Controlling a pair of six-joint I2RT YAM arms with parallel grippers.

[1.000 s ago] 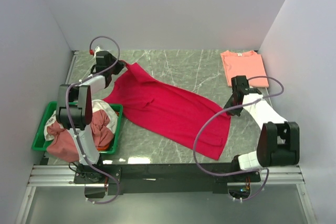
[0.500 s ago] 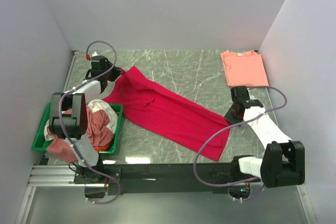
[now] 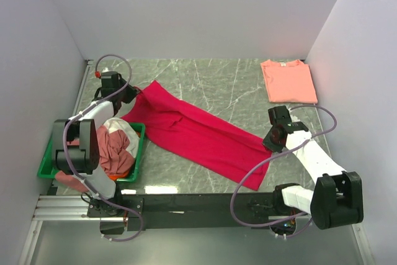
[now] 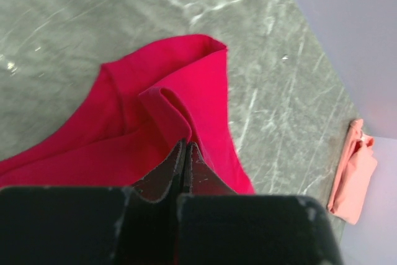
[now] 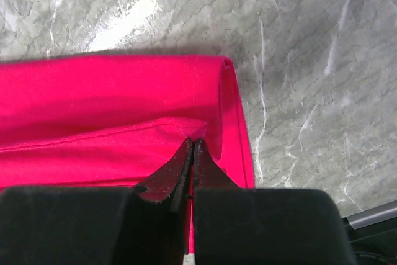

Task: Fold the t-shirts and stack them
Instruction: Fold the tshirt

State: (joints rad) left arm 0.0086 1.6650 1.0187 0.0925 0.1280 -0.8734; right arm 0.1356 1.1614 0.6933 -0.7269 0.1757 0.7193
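Crimson-red cloth marks the work item: the crimson t-shirt (image 3: 198,131) lies in a long diagonal band across the marble table (image 3: 217,79), from far left to near right. The left arm rises from its base, passes over the green tray (image 3: 44,164) and reaches to the far-left end of the garment. There the left gripper (image 3: 131,93) has its jaws pinched together on a raised fold of the cloth. The right arm lies low, its forearm angled forward and leftward from the near-right corner. The right gripper (image 3: 269,141) is likewise clamped on the hem at the near-right end. A heap of t-shirts (image 3: 115,147) in rose, white and orange fills the tray, directly beneath the left arm. A folded salmon-pink t-shirt (image 3: 288,80) sits flat at the far-right corner, well apart from both grippers.
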